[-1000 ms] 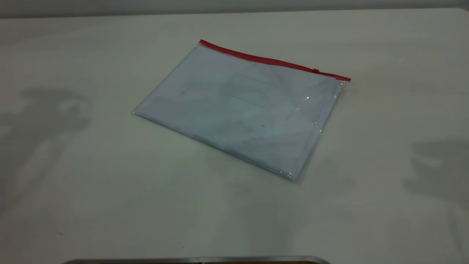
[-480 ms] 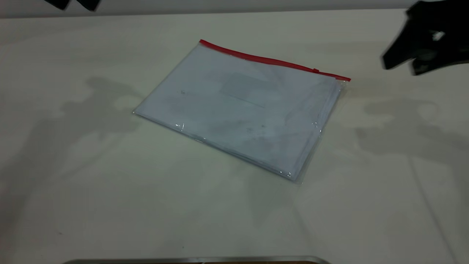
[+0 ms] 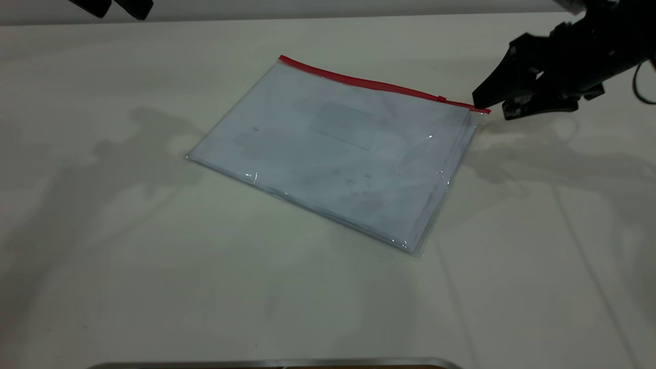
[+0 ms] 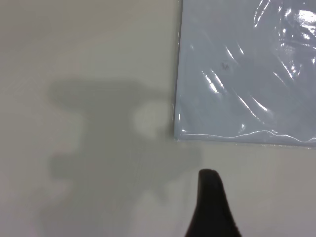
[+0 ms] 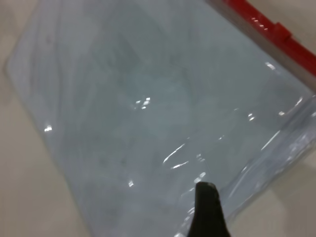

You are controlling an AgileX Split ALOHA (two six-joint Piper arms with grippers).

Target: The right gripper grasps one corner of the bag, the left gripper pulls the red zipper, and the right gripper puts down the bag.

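The bag (image 3: 338,148), a clear plastic pouch with white sheets showing through it and a faint rectangular label patch (image 3: 341,125), lies flat on the pale table (image 3: 154,282) around the centre of the exterior frame. The red zipper (image 3: 382,85) runs along its far long edge, from the upper middle of the frame down toward the right, with the small slider tab (image 3: 441,98) close to the right-hand end.

The right gripper (image 3: 492,105) sits at the upper right of the frame, its two pointed black fingers parted and holding nothing, tips just beside the corner (image 3: 482,111) where the red strip ends. A black cable (image 3: 638,84) loops behind its body.

The left gripper (image 3: 113,7) shows only as two dark fingertips at the upper left edge, well apart from the pouch; it is open.
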